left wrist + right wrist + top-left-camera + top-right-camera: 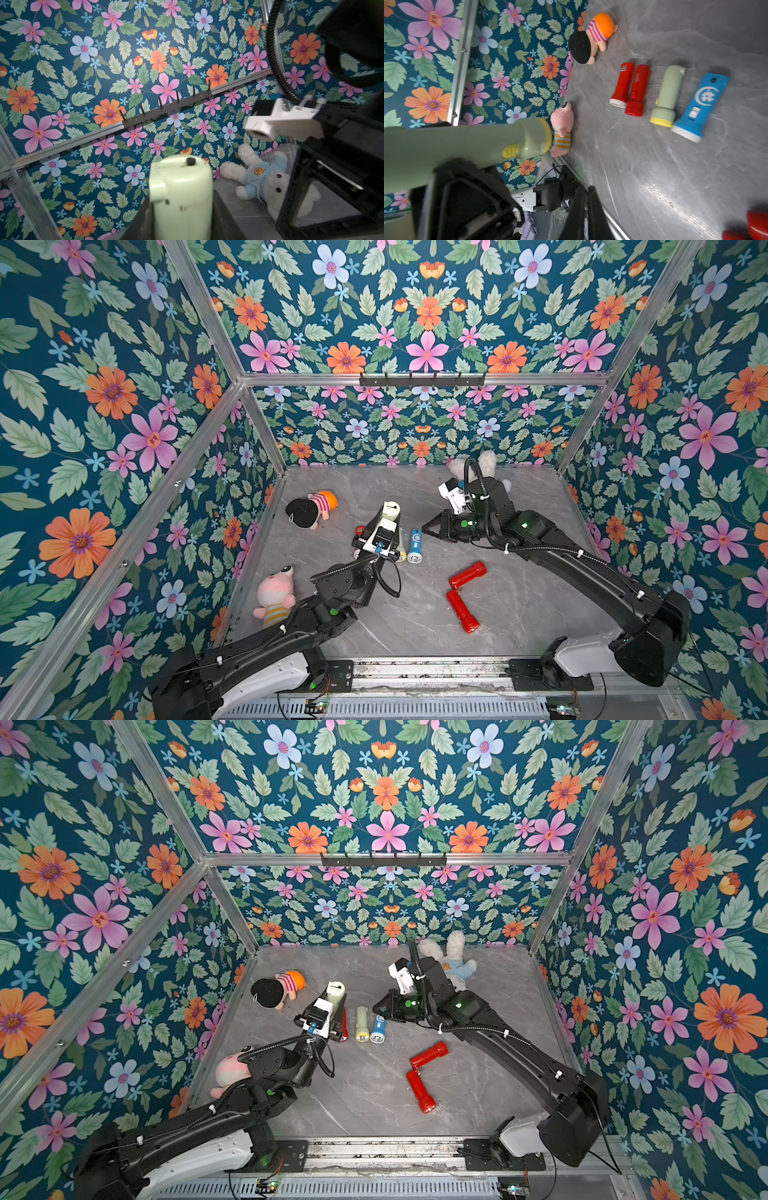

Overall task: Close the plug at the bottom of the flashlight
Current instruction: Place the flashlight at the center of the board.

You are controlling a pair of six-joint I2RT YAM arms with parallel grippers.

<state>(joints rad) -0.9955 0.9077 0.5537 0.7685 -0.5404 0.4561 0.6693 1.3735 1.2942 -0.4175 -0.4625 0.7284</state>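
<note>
Pale-green flashlight (391,512), clamped in the left pincer (382,531), hangs raised beside the blue flashlight (414,545); right pincer (427,526), tips together near that blue flashlight, must next, by my judgement, press the black plug (190,161) home.

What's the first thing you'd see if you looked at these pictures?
The bright flowered walls all around jump out first. Then, mid-table, the left hand holds a pale green flashlight off the table. Two red flashlights lie nearer the robot's base, and plush toys sit along the edges.
</note>
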